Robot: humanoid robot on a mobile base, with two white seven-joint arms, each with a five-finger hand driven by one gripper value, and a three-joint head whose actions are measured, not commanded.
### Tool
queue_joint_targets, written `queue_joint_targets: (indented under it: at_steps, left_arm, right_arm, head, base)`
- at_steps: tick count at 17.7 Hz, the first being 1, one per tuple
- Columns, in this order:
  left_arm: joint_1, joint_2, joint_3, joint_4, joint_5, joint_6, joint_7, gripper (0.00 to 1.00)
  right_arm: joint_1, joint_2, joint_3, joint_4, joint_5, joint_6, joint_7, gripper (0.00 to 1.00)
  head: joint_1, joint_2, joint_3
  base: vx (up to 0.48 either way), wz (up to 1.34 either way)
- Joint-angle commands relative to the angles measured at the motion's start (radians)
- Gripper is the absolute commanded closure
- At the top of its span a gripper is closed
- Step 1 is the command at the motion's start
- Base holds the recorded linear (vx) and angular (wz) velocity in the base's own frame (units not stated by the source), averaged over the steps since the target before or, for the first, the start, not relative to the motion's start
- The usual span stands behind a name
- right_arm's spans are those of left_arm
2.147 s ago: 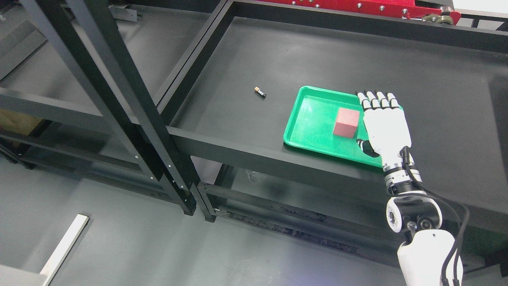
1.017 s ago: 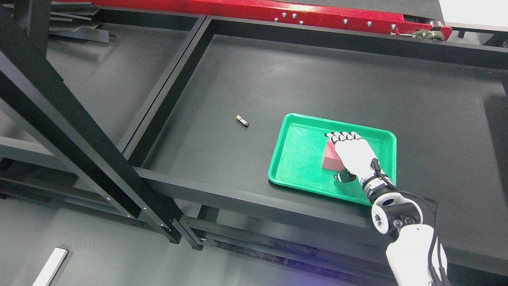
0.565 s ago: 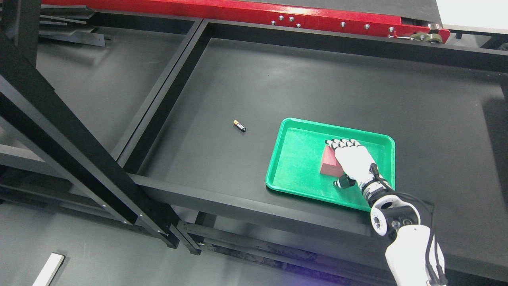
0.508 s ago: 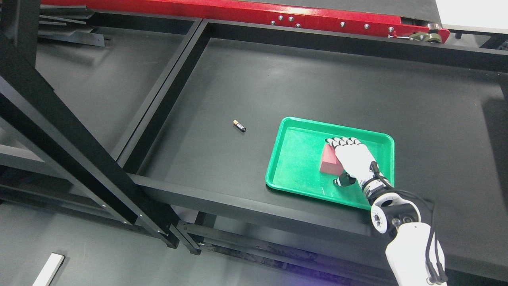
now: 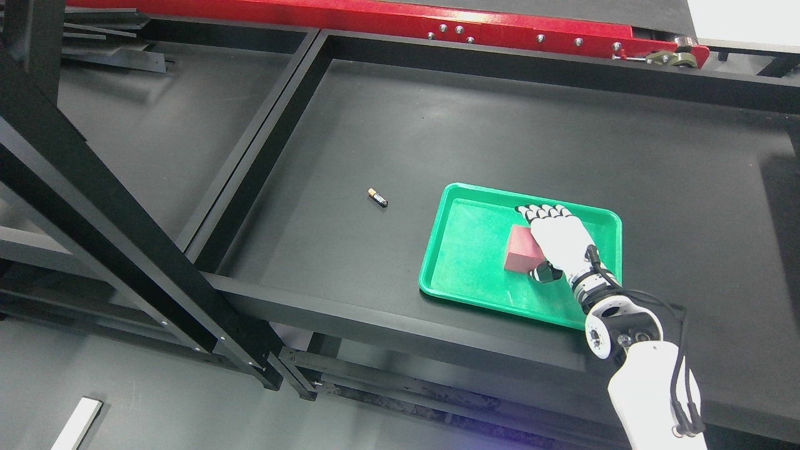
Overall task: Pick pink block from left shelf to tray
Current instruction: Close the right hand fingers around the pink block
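The pink block (image 5: 522,257) is seen resting in the green tray (image 5: 465,262) w/ the right robot hand (image 5: 558,240) laid flat beside/over it, fingers straight, nothing gripped; hand has come down to the block, so closing the fingers on it is called for next.

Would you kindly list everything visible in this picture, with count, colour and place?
tray: one, green, on the black shelf surface, right of centre.
pink block: one, pink-red, inside the tray, partly covered by the hand.
battery: one, black with an orange end, lying on the shelf left of the tray.
shelf frame: black metal beams around and left of the surface.
red rail: one, red with bolts, along the top edge.
white strip: one, on the floor at lower left.
right hand: one, white with black joints, laid over the block; whether it grips is unclear.
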Motion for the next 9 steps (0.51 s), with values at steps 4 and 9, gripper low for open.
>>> queue_joint_targets:
  at_steps: [4, 9]
  left_arm:
    - [-0.012, 0.017, 0.0, 0.0, -0.002, -0.001, 0.001, 0.0]
    - [-0.011, 0.017, 0.0, 0.0, -0.002, -0.001, 0.001, 0.0]
  right_arm:
    - [-0.156, -0.017, 0.002, 0.085, -0.003, 0.0, -0.046, 0.16]
    - [-0.159, -0.017, 0.002, 0.09, -0.001, -0.002, -0.08, 0.45]
  head:
    - [0.0, 0.0, 0.0]
    - [0.0, 0.0, 0.0]
  base:
    - [0.0, 0.0]
    - [0.0, 0.0]
